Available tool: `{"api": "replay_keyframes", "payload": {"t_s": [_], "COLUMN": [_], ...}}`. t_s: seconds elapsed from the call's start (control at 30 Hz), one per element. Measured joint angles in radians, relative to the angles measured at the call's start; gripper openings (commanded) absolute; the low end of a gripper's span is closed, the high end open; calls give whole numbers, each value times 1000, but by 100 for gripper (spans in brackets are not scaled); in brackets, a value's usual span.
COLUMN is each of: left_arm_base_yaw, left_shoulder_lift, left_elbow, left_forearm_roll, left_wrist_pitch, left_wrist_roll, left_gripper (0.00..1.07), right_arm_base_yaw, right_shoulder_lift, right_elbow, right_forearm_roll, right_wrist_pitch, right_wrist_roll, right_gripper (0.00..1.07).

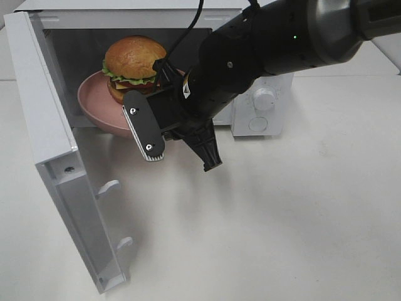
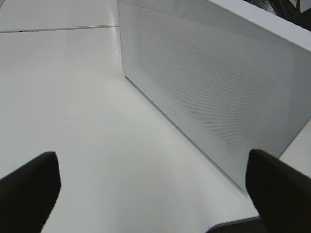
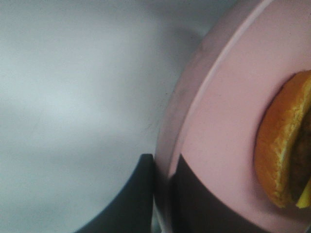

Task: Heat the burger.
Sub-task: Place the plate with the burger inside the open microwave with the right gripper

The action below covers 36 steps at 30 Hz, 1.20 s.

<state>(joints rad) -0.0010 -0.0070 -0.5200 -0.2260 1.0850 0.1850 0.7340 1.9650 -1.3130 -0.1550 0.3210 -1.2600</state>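
Counter [image 1: 313, 238] carries 1 white microwave [image 1: 125, 17]; its door [image 1: 56, 157] stands wide open, giving access to the cavity. Pink plate [image 1: 94, 103] lies in the cavity mouth with the burger [image 1: 133, 59] upright on it. Right fingers [image 3: 133, 208] clamp the plate rim, 1 on each side, so the food goes untouched. Left fingers [image 2: 29, 189] are spread wide and empty outside the door, probably placed to shut it.

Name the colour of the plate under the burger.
The plate is pink; the exterior high view shows it best.
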Motion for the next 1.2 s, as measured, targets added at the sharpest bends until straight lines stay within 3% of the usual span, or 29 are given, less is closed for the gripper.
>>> {"api": "replay_keyframes", "payload": {"t_s": [0.67, 1.2], "left_arm_base_yaw": [0, 0], "left_shoulder_lift": [0, 0], "left_elbow": [0, 0], "left_forearm_roll": [0, 0], "left_wrist_pitch": [0, 0], "left_wrist_roll": [0, 0], "left_gripper": [96, 96], "right_arm_base_yaw": [-1, -33], "right_shoulder_lift": [164, 266], "right_elbow": [-259, -404], "right_forearm_roll": [-89, -149], "right_wrist_pitch": [63, 97], "right_wrist_roll": [129, 189], "right_gripper": [0, 0]}}
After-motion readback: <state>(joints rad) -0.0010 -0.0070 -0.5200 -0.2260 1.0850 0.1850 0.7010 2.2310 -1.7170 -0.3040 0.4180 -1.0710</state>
